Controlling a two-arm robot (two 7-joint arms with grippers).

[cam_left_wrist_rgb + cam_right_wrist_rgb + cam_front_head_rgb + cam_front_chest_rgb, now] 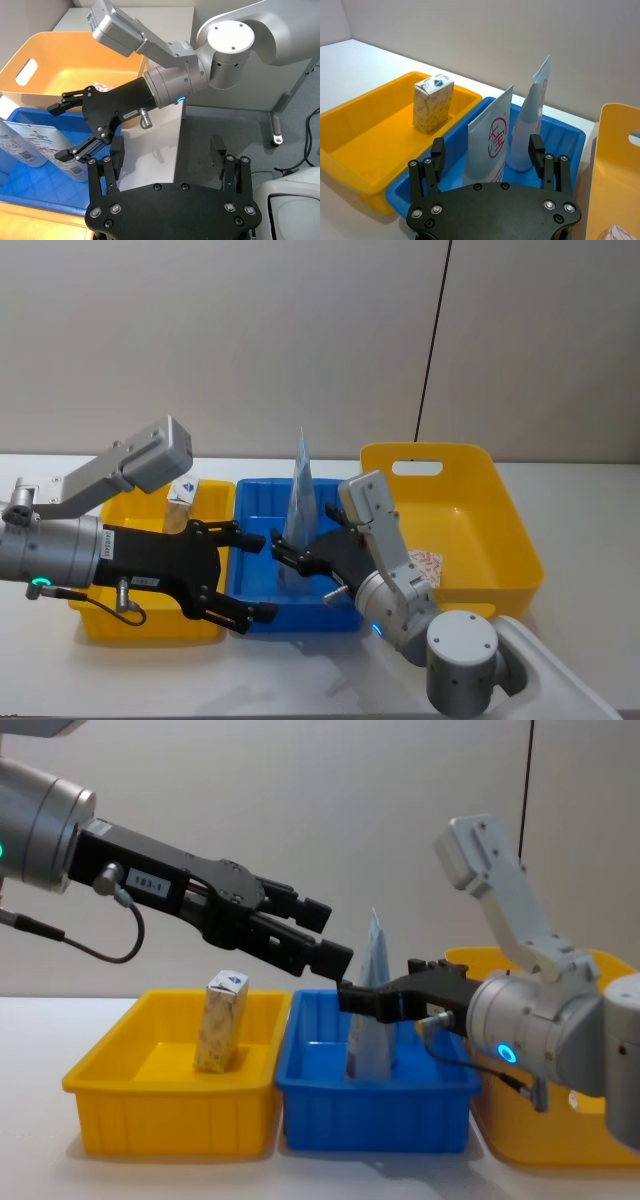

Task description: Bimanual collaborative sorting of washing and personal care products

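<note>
Two pale tubes point(530, 125) stand upright in the blue tray point(255, 502), crimped ends up, likely already sorted there. A small carton point(220, 1022) stands in the left yellow tray point(120, 1080). Left gripper point(245, 575) and right gripper point(290, 545) hover above the blue tray, jaws spread, holding nothing.

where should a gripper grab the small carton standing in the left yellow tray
The carton stands upright in the yellow tray, clear of its walls. I'd come from above and close the fingers across its flat sides just under the folded top; the walls would likely block a low side approach.
</note>
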